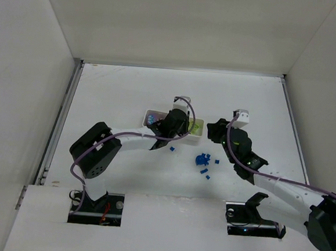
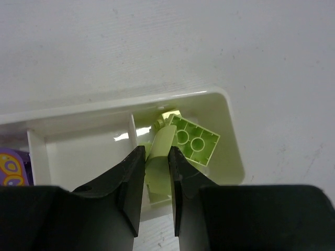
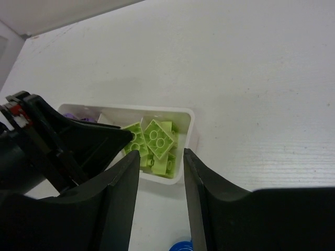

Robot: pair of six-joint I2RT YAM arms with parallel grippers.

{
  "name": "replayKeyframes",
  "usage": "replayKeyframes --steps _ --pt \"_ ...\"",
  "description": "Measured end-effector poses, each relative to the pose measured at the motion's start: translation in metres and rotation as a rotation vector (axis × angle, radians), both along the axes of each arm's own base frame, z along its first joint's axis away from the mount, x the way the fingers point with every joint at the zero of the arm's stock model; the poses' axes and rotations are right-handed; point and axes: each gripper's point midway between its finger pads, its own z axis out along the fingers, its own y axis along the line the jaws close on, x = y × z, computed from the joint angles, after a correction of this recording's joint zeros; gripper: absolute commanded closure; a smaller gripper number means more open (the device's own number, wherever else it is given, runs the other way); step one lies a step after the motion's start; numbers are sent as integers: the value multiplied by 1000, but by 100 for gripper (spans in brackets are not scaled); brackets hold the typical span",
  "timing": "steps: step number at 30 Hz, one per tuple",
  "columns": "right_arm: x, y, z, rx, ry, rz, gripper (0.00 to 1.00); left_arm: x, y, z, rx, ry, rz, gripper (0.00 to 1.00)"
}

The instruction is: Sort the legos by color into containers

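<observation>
The white tray (image 1: pixel 147 116) lies mid-table. My left gripper (image 1: pixel 178 125) hovers over its right compartment. In the left wrist view the left gripper (image 2: pixel 156 151) is shut on a yellow-green brick (image 2: pixel 158 166), held just above the tray (image 2: pixel 231 137), where another yellow-green brick (image 2: pixel 194 140) lies. A purple brick (image 2: pixel 10 168) sits in the left compartment. My right gripper (image 1: pixel 217 131) is just right of the tray. In its wrist view the right gripper (image 3: pixel 161 152) is part open and empty. Several blue bricks (image 1: pixel 203 161) lie loose on the table.
One blue brick (image 1: pixel 171 149) lies apart, in front of the tray. The left arm's fingers (image 3: pixel 84 141) fill the left of the right wrist view, close to my right gripper. White walls enclose the table at left, right and back.
</observation>
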Motion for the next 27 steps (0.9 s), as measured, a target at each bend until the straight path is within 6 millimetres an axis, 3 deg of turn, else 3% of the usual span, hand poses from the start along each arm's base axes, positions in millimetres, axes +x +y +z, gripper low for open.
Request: replayKeyframes --steps 9,14,19,23,27 --pt "-1 -1 -2 8 5 -2 50 -5 -20 -10 34 -6 -37 81" --pt "-2 -1 -3 11 8 -3 39 -7 -21 -17 48 6 -38 56" --pt "-2 -1 -3 10 7 -3 39 -7 -17 -11 34 3 -27 49" --pt "-1 -1 -4 7 9 -2 49 -11 -5 17 -6 -29 -15 54" --pt "-1 0 -12 -10 27 -1 73 -19 12 66 -92 -98 1 75"
